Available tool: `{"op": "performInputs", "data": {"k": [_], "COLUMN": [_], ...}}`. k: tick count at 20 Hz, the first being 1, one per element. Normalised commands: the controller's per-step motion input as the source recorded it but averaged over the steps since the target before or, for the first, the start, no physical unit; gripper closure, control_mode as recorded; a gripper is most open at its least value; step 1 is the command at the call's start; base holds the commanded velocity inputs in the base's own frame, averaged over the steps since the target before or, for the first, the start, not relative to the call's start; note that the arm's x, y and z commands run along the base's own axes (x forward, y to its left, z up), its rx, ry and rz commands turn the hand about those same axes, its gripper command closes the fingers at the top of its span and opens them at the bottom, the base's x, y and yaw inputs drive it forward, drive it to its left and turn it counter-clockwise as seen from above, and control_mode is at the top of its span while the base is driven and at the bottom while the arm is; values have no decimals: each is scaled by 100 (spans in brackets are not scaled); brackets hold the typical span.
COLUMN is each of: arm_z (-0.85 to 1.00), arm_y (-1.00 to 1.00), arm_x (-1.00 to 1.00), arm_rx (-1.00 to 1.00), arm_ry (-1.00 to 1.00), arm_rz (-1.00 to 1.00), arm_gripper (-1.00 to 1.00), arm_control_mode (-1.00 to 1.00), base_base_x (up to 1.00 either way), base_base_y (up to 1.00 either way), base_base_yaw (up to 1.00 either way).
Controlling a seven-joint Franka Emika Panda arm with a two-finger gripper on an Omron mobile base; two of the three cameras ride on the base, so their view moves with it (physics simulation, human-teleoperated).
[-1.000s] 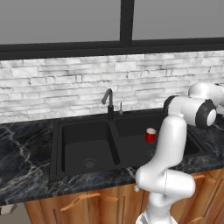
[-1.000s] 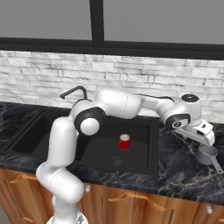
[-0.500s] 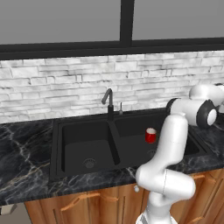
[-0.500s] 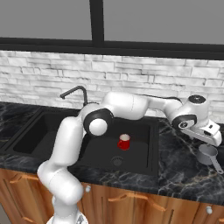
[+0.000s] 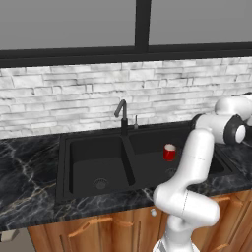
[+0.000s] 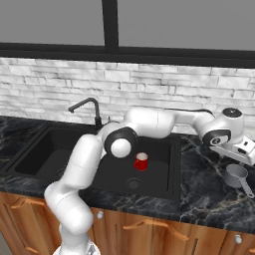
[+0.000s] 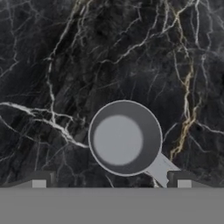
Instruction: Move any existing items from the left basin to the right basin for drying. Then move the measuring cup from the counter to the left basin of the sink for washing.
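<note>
Measuring cup stands upright on the black marble bench right of the sink; pincer hangs directly above it, jaws wide apart and empty. Cup looks like light, rigid, smooth metal, likely slippery. The thin handle or the rim wall seems the best hold.

White brick backsplash, dark-framed window above, wooden cabinets below.

Black double sink in veined marble counter — red cup upright in wider right basin, near drain. Grey measuring cup on counter right of sink — gripper just above it.
</note>
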Motion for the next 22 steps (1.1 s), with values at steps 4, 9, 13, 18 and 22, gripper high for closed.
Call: {"op": "performInputs", "data": {"k": [4,9,13,18,22], "arm_z": [-16,-18,-19,-12,-11], "arm_y": [0,2,4,0,0], "arm_x": [0,9,14,12,5], "arm_rx": [5,1,0,0,0], "arm_ry": [0,1,0,0,0], "arm_rz": [0,0,0,0,0], "arm_gripper": [-100,-100,-100,-100,-100], "arm_control_mode": [-100,-100,-100,-100,-100], "base_base_x": [0,0,0,0,0], "base_base_y": [0,0,0,0,0], "base_base_yaw": [0,0,0,0,0]}}
